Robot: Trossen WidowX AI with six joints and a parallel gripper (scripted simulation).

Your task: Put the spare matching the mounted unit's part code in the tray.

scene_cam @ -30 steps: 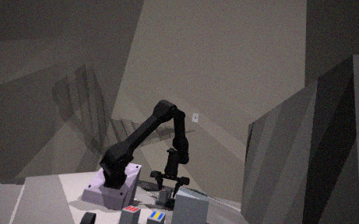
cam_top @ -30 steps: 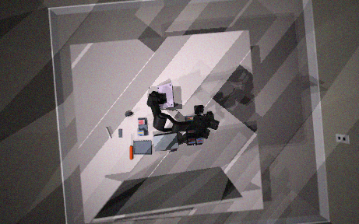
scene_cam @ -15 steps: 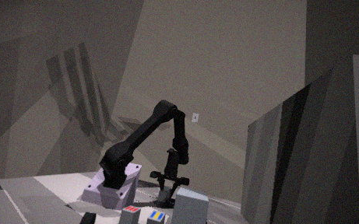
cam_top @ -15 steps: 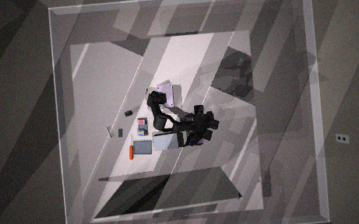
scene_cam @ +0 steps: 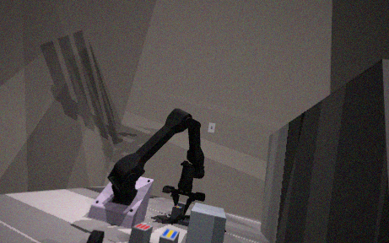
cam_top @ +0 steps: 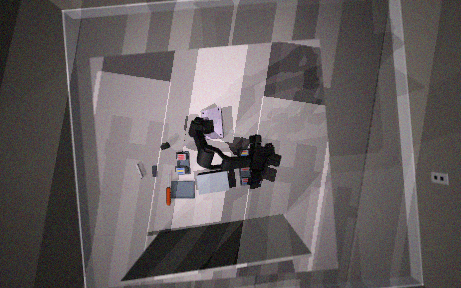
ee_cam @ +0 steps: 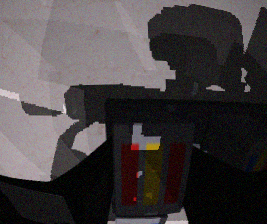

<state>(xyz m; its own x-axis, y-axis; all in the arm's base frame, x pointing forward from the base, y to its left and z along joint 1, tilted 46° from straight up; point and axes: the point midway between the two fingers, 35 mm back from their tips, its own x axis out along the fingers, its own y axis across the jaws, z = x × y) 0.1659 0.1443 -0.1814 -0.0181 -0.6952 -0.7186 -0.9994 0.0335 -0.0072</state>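
Gripper (ee_cam: 144, 183) is clamped on a spare (ee_cam: 145, 163), a small dark boxy block with a red-yellow-red stripe label, standing on the counter (cam_top: 139, 105) at about four o'clock from the arm's pale base (scene_cam: 121, 202). The grasp from above suits lifting it clear of its neighbours. The tray (cam_top: 183, 189), a flat grey rectangle, lies around nine o'clock from the gripper, beyond the tall matte grey block (scene_cam: 206, 224).

Matt black arm (scene_cam: 155, 143), plastic-looking
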